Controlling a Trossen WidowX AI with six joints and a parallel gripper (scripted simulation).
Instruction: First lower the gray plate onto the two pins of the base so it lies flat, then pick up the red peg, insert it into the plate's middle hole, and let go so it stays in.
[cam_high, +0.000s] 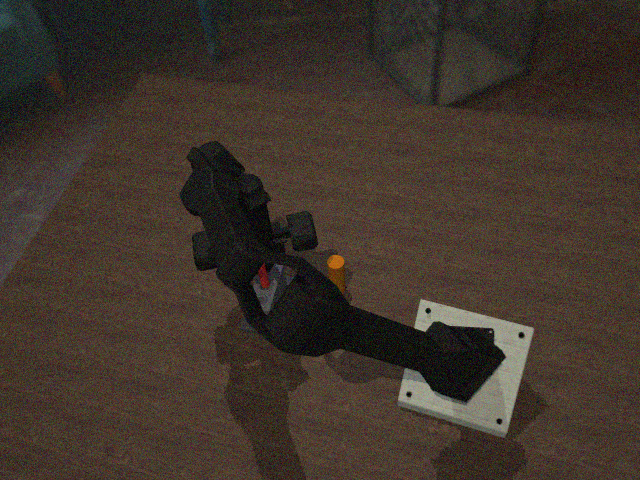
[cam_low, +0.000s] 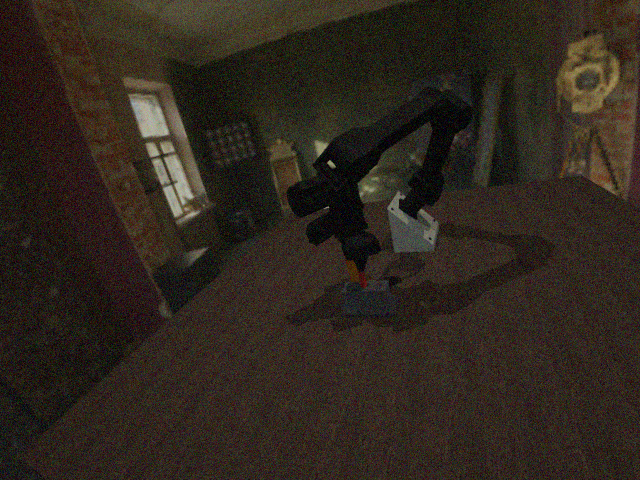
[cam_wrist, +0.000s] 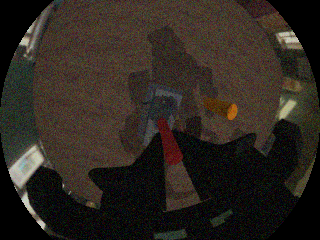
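The red peg (cam_high: 264, 277) (cam_low: 362, 280) (cam_wrist: 171, 149) is between the closed fingers of my gripper (cam_low: 360, 267) (cam_wrist: 166, 134), its lower end pointing down at the gray plate (cam_high: 267, 302) (cam_wrist: 149, 131). The plate lies over the base, low on the table; in the exterior view they show as one bluish-gray block (cam_low: 369, 302), and I cannot tell their edges apart. The peg's lower end shows over the plate's middle area. Shadow covers that spot, so the hole and whether the tip is in it are unclear. The pins cannot be made out.
An orange cylinder (cam_high: 336, 272) (cam_low: 353, 270) (cam_wrist: 216, 106) stands upright on the table beside the plate and base, close to my gripper. The arm's pale mounting block (cam_high: 509, 361) (cam_low: 410, 238) stands farther off. The arm's shadow falls across the wooden table (cam_high: 491, 206).
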